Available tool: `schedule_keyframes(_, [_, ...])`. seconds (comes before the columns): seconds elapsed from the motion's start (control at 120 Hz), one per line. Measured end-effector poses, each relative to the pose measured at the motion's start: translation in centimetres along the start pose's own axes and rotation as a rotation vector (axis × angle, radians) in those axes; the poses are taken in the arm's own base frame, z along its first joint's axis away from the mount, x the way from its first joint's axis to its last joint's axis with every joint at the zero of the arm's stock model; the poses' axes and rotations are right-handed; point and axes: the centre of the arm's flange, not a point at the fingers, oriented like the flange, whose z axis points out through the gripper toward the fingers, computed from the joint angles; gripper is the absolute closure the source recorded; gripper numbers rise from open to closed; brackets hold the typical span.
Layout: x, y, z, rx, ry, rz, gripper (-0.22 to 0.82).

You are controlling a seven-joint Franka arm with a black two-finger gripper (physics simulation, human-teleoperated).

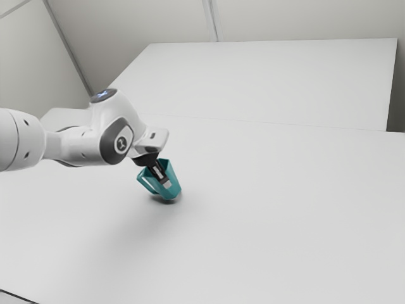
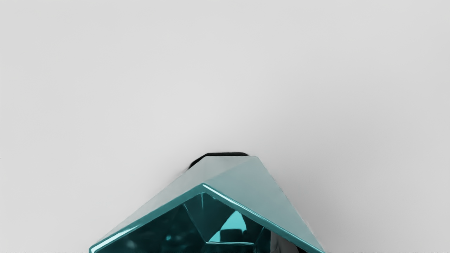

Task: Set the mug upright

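Mug (image 1: 175, 183) tilted, not standing upright: it leans at the end of my arm (image 1: 63, 144), its open mouth turned up toward my hand and its base lower, close to the table (image 1: 253, 221). Whether the base touches down, I cannot tell. My tool (image 1: 166, 184) is at the mug, reaching down over its mouth and overlapping its body. How far open the tool is, and whether it has hold of the mug's wall, I cannot tell from here.

The mug is teal and many-sided. Its handle (image 1: 145, 185) is toward the exterior view's left of the body, and a dark shadow lies under the base. My arm comes in from the exterior view's left of the mug.

In my wrist view, the mug's angular rim (image 2: 147, 217) comes to a corner, with a dark inside where bright teal patches show. A grey and black piece sits partly visible within the rim. The outer walls look paler and narrow away from the rim, toward a thin black edge (image 2: 226, 154) at the mug's far end.
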Motion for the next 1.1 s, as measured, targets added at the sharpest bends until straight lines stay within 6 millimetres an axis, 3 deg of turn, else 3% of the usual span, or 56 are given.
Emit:
schedule_keyframes(0.167, [0.0,0.1,0.4,0.048,-0.05,0.017,0.79])
schedule_keyframes(0.45, [-1.3,-1.6,1.1,0.061,-0.075,-0.08,0.79])
schedule_keyframes(0.667, [-0.6,-0.5,1.8,0.056,-0.081,-0.1,0.79])
schedule_keyframes(0.883, [-0.7,-0.7,1.7,0.054,-0.08,-0.133,0.33])
schedule_keyframes(1.1, [-0.6,-0.7,-0.3,0.075,-0.055,-0.149,0.12])
